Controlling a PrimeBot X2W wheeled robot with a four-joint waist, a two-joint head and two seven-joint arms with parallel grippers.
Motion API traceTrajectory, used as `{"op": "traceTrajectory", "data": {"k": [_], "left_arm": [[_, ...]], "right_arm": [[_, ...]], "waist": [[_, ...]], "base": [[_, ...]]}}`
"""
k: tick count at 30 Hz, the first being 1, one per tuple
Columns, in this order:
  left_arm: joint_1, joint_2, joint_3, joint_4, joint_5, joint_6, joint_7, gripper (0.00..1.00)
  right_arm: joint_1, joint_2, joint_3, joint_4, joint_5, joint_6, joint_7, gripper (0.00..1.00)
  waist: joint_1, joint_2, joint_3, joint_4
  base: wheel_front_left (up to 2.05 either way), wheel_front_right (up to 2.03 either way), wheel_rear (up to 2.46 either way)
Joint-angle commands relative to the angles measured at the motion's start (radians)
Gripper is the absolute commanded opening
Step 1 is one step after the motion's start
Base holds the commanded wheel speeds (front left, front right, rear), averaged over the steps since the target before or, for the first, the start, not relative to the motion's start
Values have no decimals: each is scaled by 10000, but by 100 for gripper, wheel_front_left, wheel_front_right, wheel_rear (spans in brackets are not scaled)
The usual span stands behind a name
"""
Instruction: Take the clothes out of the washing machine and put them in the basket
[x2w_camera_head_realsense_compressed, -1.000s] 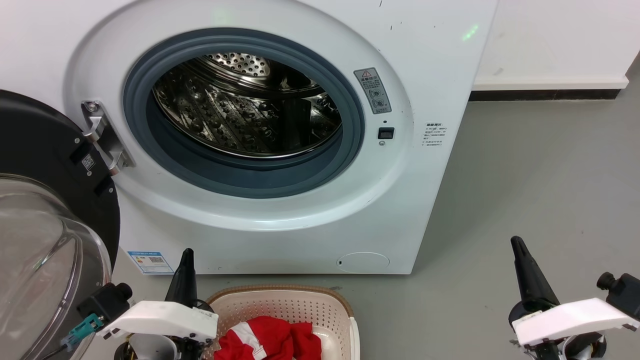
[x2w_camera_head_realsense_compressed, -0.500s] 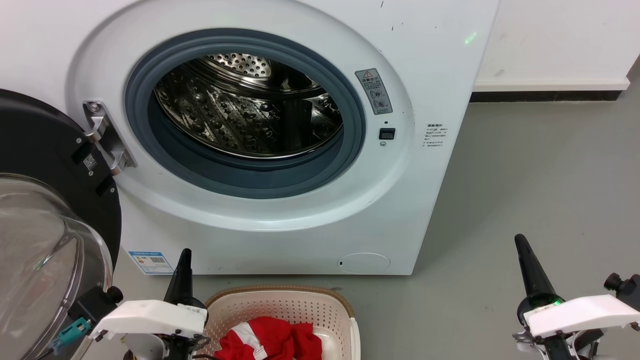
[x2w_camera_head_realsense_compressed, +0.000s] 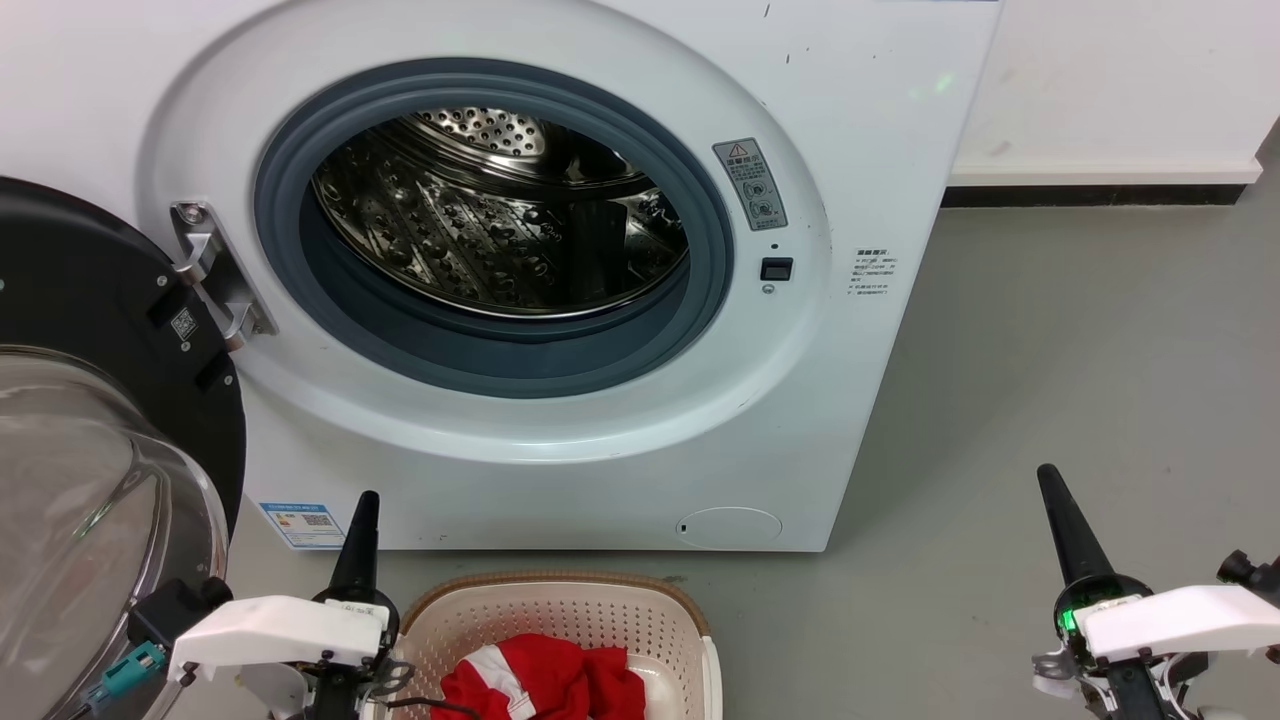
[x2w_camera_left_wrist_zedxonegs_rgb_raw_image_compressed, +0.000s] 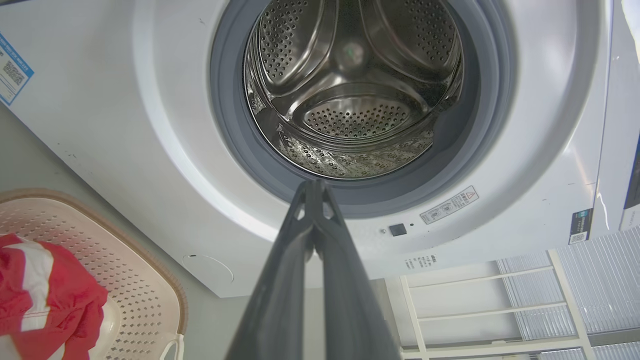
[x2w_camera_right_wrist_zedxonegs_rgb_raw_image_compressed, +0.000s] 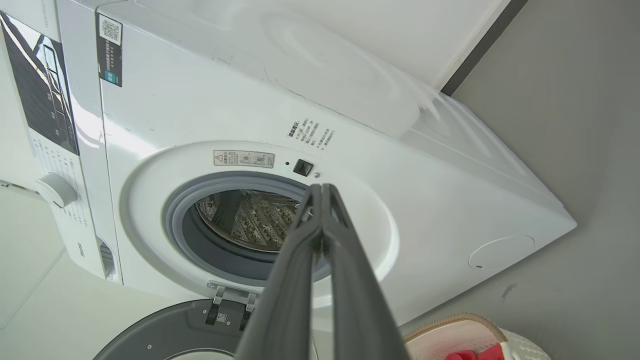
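My left tool (x2w_camera_head_realsense_compressed: 366, 505) sits at the lower left of the head view, its two fingers pressed together tip to tip and pointing up at the washer (x2w_camera_head_realsense_compressed: 560, 480). My right tool (x2w_camera_head_realsense_compressed: 1050, 482) is at the lower right, likewise clenched, over the grey floor (x2w_camera_head_realsense_compressed: 1050, 330) and well apart from the washer. The door (x2w_camera_head_realsense_compressed: 90, 290) hangs open at the left edge. The drum (x2w_camera_head_realsense_compressed: 500, 230), at centre top, shows shiny perforated steel. The clothes (x2w_camera_head_realsense_compressed: 545, 680), red with a white stripe, lie bunched in the basket (x2w_camera_head_realsense_compressed: 560, 605) at bottom centre. The basket is just beside my left tool, on the floor in front of the washer.
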Motion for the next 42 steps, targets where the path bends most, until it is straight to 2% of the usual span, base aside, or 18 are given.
{"op": "traceTrajectory", "data": {"k": [1,42], "left_arm": [[-186,7,75,-41,-214,-72,45,0],[-293,-20,569,149,-3804,-499,936,0]], "right_arm": [[-244,-53,-34,-11,227,2,64,0],[-621,27,-465,643,3762,1,684,0]], "waist": [[0,0,-2,2],[0,0,-71,82]], "base": [[0,0,0],[0,0,0]]}}
